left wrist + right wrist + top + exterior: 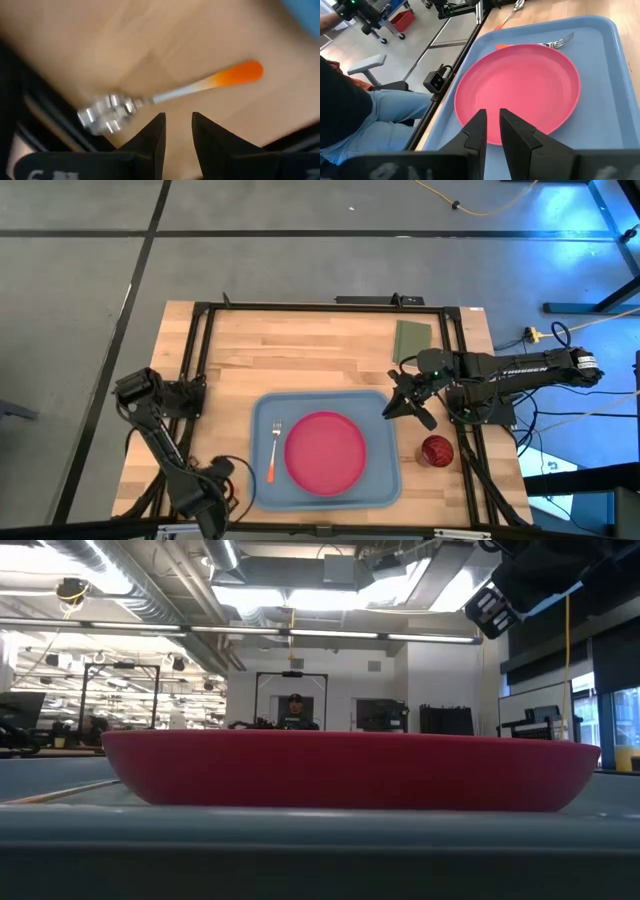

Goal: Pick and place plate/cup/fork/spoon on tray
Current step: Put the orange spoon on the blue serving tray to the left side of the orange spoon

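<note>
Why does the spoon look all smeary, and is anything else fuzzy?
Left wrist view: the spoon is smeared by motion blur, its bowl most of all, above the left gripper. Low view: the plate sits so close that it spans most of the picture's width, soft-edged. Right wrist view: the plate and fork look sharp.

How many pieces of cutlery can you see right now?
2. The fork lies on the tray, left of the plate. The spoon lies on the wood just ahead of the left tool.
</note>
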